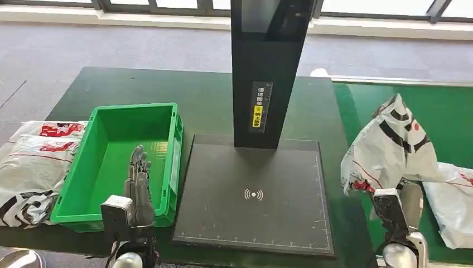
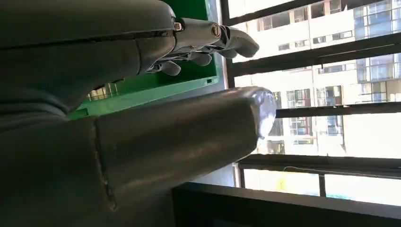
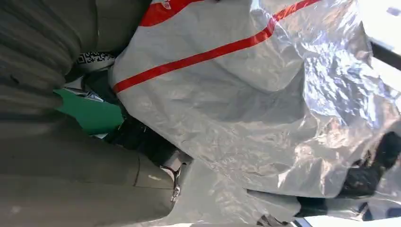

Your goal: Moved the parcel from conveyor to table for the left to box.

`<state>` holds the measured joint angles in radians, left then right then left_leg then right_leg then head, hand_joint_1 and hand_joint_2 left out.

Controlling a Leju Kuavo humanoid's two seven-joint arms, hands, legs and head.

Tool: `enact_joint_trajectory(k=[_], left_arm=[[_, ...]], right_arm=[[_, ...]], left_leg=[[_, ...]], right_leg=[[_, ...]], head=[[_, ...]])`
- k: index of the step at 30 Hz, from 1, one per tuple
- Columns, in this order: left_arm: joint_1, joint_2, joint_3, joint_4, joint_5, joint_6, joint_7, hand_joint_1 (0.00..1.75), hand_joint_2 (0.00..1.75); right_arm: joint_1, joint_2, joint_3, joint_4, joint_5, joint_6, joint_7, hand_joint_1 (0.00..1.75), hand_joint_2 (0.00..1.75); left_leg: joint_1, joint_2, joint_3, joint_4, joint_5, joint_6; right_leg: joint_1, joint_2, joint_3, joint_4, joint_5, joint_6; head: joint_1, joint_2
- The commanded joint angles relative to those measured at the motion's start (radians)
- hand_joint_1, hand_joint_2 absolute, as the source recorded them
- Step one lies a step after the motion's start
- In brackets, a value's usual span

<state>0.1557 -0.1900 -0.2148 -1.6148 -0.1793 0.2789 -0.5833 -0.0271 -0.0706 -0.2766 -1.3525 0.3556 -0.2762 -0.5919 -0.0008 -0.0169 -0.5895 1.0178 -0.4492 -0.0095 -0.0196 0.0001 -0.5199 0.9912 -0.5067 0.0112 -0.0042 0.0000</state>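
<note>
Over on the right-hand side, above the green conveyor (image 1: 440,106), found the parcel (image 1: 390,145) bunched up into a peak and raised off the belt, gripped from below by the right hand (image 1: 399,215); could not make out the fingertips behind the white film, but judged the hold firm from the crumpled plastic pressed close against the hand in the right wrist view (image 3: 265,113). Noted a second parcel (image 1: 454,206) lying flat on the belt just beside it. Judged the task early: pick-up made, carry across to the table (image 1: 139,84) not yet done, nothing set down on the black scanner plate (image 1: 254,223) at the foot of its dark post (image 1: 268,67). Left of that plate, saw the green crate (image 1: 174,139) standing upright, bare inside down to its floor, nothing boxed in it. Saw the left hand (image 1: 138,181) hovering over the crate's near wall, fingers (image 2: 236,40) stretched out and apart, holding nothing, seemingly waiting to take its turn. Beyond the crate's far side, at the table's left edge, noted bagged parcels (image 1: 33,162) heaped outside any container. Reckoned what remained: bringing the parcel over to the table, releasing it within the left hand's reach, then boxing it in the crate.
</note>
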Motion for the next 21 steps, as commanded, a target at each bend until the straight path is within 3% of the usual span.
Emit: enact_joint_trajectory(k=[1, 5, 7, 13, 21], left_arm=[[-0.006, 0.014, -0.008, 0.01, -0.012, -0.004, 0.006, 0.0, 0.0], [-0.003, 0.018, -0.01, 0.008, -0.017, -0.004, 0.01, 0.0, 0.0], [-0.013, 0.021, -0.017, 0.023, -0.017, -0.015, 0.009, 0.0, 0.0], [-0.084, 0.019, -0.039, 0.07, -0.019, -0.024, 0.013, 0.0, 0.0], [-0.083, 0.019, -0.042, 0.086, -0.011, -0.022, 0.028, 0.0, 0.0]], right_arm=[[0.135, 0.099, 0.139, -0.337, 0.008, -0.012, -0.001, 1.75, 1.75], [0.18, 0.08, 0.184, -0.39, 0.003, 0.01, 0.004, 1.75, 1.75], [0.182, 0.051, 0.271, -0.371, 0.005, 0.086, -0.001, 1.75, 1.75], [0.069, 0.015, 0.492, -0.101, -0.091, 0.229, 0.049, 1.75, 1.75], [0.029, 0.025, 0.522, -0.007, -0.103, 0.247, 0.056, 1.75, 1.75]], left_leg=[[0.0, 0.002, 0.0, 0.0, 0.0, -0.001], [0.0, 0.003, 0.002, -0.003, 0.0, -0.002], [0.0, 0.002, 0.002, -0.002, 0.0, -0.001], [0.001, 0.008, 0.004, -0.004, 0.001, -0.002], [0.001, 0.009, 0.005, -0.007, 0.002, -0.002]], right_leg=[[0.0, 0.001, 0.0, 0.0, 0.0, -0.001], [0.001, 0.001, 0.001, -0.002, 0.0, -0.003], [0.001, 0.0, 0.001, -0.001, 0.0, -0.002], [0.002, 0.006, 0.001, -0.004, 0.002, -0.002], [0.002, 0.007, 0.002, -0.007, 0.004, -0.003]], head=[[0.0, 0.0], [0.0, 0.0], [0.0, 0.0], [0.0, 0.0], [0.0, 0.0]])
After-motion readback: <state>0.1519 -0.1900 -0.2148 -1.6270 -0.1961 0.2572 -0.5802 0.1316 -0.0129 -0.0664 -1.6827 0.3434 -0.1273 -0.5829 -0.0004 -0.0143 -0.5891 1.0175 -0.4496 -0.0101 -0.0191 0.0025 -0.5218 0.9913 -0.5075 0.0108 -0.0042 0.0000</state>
